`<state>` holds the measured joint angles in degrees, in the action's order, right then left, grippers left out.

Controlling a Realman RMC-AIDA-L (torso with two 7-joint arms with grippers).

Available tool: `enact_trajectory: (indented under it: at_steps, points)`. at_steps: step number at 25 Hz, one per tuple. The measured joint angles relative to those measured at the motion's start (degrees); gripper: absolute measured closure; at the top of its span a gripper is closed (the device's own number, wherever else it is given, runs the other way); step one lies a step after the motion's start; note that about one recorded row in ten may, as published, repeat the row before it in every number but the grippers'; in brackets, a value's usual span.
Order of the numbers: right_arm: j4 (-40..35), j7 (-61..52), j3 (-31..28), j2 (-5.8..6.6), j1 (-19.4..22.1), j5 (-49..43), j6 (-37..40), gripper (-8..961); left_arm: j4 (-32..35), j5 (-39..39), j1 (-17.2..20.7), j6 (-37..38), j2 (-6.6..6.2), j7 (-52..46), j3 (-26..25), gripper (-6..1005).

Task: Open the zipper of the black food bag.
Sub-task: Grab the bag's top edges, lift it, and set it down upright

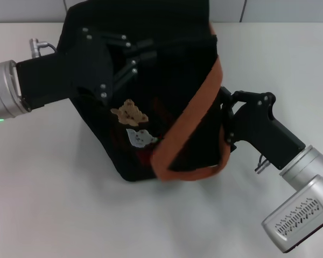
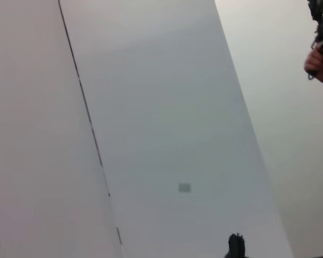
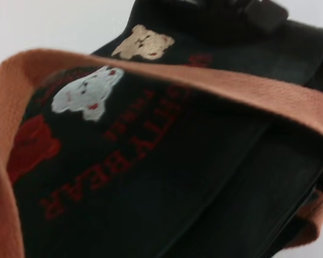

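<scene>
The black food bag (image 1: pixel 151 80) lies tipped on the white table, its tan and pale grey bear patches (image 1: pixel 132 122) facing up. One orange-brown handle (image 1: pixel 191 121) loops across its right side. My left gripper (image 1: pixel 130 55) grips the bag's upper left part, black against black. My right gripper (image 1: pixel 226 115) presses against the bag's right side beside the handle. In the right wrist view the bag's front (image 3: pixel 151 161) with red lettering, both patches and the handle (image 3: pixel 215 86) fill the picture. The zipper is hidden.
The white table (image 1: pixel 54 204) spreads around the bag, with a wall seam at the far edge. The left wrist view shows mostly pale flat surface (image 2: pixel 167 118) and a bit of orange (image 2: pixel 318 63) at one corner.
</scene>
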<state>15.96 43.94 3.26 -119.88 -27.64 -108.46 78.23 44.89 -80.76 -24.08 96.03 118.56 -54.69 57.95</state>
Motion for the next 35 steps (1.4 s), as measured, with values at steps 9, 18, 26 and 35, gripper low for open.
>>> enact_trajectory:
  at_steps: [9,18,26,35]
  points:
    - [-0.9,-1.1,0.4,0.00,0.8,0.0,-1.1,956,-2.0,1.2,0.4,1.2,0.00,0.5,-4.2,910]
    - [-1.3,-1.4,0.4,0.00,1.2,0.0,-2.8,956,-3.1,1.3,0.7,2.0,0.00,0.5,-7.0,922]
    - [-1.7,-3.4,0.5,0.00,1.4,-0.5,-3.1,956,-4.8,1.5,0.8,2.9,-0.15,1.1,-9.5,939]
    - [-2.1,-4.9,0.5,0.00,1.4,-1.5,-2.9,956,-5.5,1.5,1.4,3.0,-0.25,1.8,-10.1,1000]
